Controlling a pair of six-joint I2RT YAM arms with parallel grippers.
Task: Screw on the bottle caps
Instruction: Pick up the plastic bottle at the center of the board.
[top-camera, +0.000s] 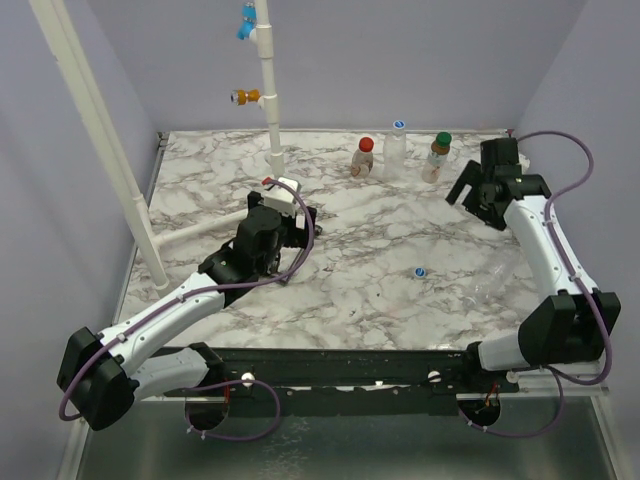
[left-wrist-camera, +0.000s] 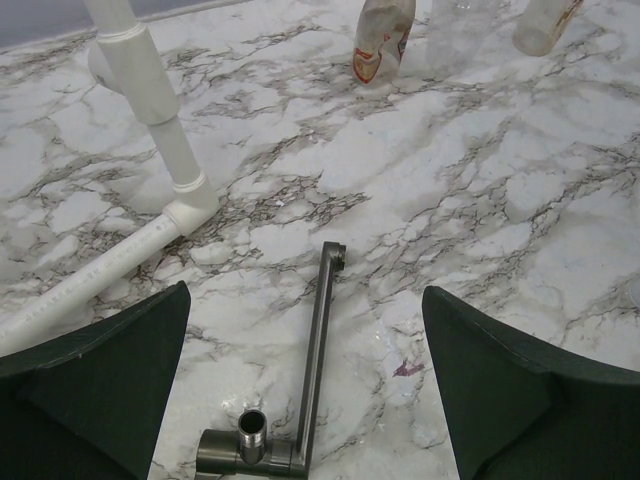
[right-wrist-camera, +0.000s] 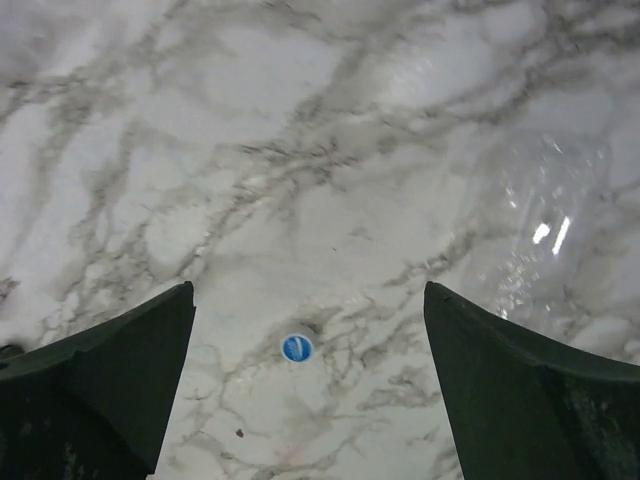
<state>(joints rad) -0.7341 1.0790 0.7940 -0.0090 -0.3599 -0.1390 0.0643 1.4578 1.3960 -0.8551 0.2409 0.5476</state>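
Overhead camera looking down the desk (top-camera: 400, 230) from behind, left wrist view facing the far bottles (left-wrist-camera: 383, 40), right wrist view sharing the blue cap (right-wrist-camera: 297, 347) with overhead.

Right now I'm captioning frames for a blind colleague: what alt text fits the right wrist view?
A small blue-and-white cap lies on the marble table, between the dark fingers of the open right gripper. A clear bottle lies to the cap's right.

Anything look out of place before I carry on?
Yes: one clear bottle lies on its side, right of centre, and a loose blue cap sits apart from it. The three back bottles stand upright, capped.
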